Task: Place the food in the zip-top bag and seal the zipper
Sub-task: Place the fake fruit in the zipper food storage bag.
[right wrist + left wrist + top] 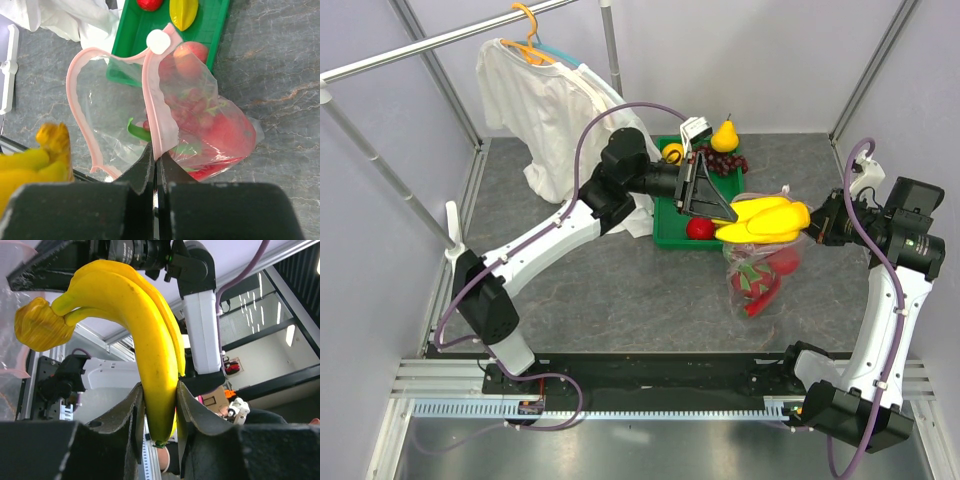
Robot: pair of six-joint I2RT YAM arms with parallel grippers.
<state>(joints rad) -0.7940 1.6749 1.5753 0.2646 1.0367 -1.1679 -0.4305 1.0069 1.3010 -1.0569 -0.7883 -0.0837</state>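
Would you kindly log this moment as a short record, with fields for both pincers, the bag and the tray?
Left pincer: shut on the banana bunch, in the air
Right pincer: shut on the zipper, zip-top bag mouth open
Bag contents: dragon fruit inside; banana bunch not yet
Green tray: beside bag, holds a red fruit

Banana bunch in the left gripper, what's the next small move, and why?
Probably lower the banana bunch, free end first, into the zip-top bag's open mouth. The left gripper is shut on one end of it, close by the mouth, while the right gripper pinches the zipper strip and holds the mouth open. The dragon fruit already lies inside.
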